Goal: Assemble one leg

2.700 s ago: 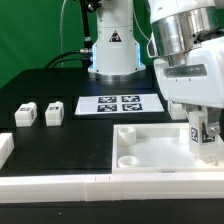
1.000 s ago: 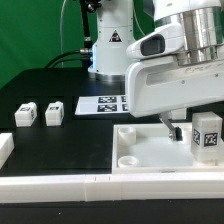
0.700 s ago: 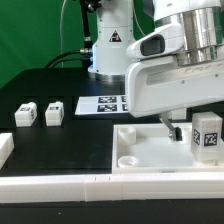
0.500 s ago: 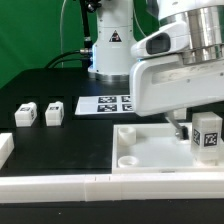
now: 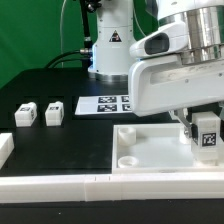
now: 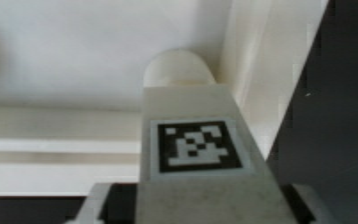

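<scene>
My gripper [image 5: 207,135] is shut on a white leg [image 5: 209,132] with a black-and-white tag facing the camera. It holds the leg upright over the right part of the large white square panel [image 5: 150,150], near its right edge. In the wrist view the leg [image 6: 195,125] runs out from between my fingers [image 6: 114,203] over the white panel [image 6: 69,70], tag on its upper face. Two more legs [image 5: 27,114] [image 5: 54,113] lie on the black table at the exterior view's left.
The marker board [image 5: 105,104] lies behind the panel, partly hidden by my arm. A long white bar [image 5: 60,184] lies along the table's front edge. A white block [image 5: 4,149] sits at the left edge. The robot base [image 5: 112,50] stands at the back.
The gripper has let go of the leg, turned and gripped it again. The leg has stayed nearly in place over the panel's right part.
</scene>
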Available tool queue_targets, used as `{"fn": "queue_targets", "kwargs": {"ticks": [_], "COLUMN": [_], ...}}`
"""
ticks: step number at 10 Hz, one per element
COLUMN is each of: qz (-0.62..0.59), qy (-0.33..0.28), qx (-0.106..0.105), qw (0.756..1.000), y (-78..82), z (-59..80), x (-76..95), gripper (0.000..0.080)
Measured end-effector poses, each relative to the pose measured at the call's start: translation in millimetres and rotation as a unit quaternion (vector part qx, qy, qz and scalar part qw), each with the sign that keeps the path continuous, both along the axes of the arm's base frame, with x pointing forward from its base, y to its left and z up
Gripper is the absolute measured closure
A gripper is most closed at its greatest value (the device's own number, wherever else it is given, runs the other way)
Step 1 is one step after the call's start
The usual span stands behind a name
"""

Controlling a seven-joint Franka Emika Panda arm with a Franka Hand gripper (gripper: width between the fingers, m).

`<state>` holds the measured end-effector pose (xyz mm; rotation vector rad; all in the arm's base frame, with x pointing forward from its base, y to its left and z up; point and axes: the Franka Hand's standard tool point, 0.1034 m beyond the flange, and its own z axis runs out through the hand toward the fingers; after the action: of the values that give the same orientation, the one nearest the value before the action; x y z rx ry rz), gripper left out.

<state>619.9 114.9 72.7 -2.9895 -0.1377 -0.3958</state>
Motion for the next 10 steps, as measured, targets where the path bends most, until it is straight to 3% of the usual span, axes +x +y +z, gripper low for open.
{"fn": "queue_targets", "kwargs": {"ticks": [2, 5, 8, 10], "qz": [-0.006, -0.123, -0.313, -0.422], "qy": [0.001, 0.016, 0.033, 0.044], "qx": [0.002, 0.033, 0.088, 0.121], "qw": [1.000, 0.992, 0.945, 0.898], "y": [0.0, -3.6, -7.8, -7.9], "z": [-0.4, -1.1, -1.8, -2.4], "x": [-0.3, -0.1, -0.3, -1.7], "gripper": [0.0504, 0.0504, 0.0504, 0.0504]}}
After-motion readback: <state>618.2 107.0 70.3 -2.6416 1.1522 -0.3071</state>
